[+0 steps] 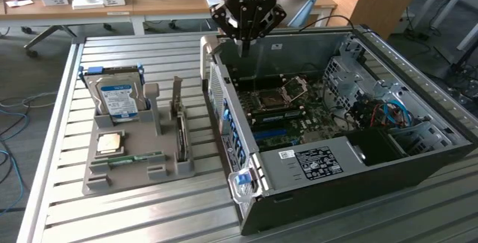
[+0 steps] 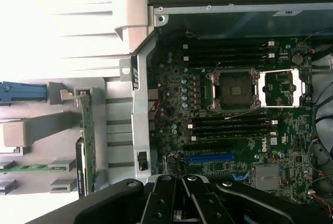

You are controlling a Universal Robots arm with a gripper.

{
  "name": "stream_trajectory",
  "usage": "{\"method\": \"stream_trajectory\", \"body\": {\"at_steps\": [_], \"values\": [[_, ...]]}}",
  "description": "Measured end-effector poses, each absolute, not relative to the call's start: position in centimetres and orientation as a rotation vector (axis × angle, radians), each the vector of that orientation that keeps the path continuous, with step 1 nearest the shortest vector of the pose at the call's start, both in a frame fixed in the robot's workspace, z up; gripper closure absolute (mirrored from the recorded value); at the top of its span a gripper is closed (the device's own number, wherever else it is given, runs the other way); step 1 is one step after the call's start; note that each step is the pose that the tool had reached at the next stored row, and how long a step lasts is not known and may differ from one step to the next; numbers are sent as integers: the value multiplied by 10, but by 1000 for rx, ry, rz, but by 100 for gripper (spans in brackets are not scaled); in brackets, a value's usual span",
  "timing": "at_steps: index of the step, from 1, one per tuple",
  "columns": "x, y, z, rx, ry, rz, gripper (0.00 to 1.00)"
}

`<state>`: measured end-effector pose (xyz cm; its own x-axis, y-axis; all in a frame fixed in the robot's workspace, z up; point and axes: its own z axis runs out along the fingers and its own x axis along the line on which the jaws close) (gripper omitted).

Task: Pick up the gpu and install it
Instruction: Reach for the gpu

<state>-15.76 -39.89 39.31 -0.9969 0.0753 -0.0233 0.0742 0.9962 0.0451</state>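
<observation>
Hovering above the computer case (image 1: 359,192), the gripper (image 1: 245,44) has jaws together and empty; the gpu (image 1: 180,121) stands in the holder (image 1: 142,171)

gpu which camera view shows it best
The exterior view: the gpu stands on edge in the gray holder, with its full length and metal bracket in sight. In the wrist view it is a thin edge-on strip, one end hidden behind the gripper.

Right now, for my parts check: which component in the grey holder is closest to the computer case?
The green-and-black expansion card with silver bracket, standing on edge; the blue-labelled hard drive and green memory stick sit farther.
</observation>
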Motion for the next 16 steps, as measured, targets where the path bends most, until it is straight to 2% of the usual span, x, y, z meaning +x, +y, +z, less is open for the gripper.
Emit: {"method": "stream_trajectory", "body": {"at_steps": [16], "values": [[-179,-399,393,117,3114,69,89]]}}
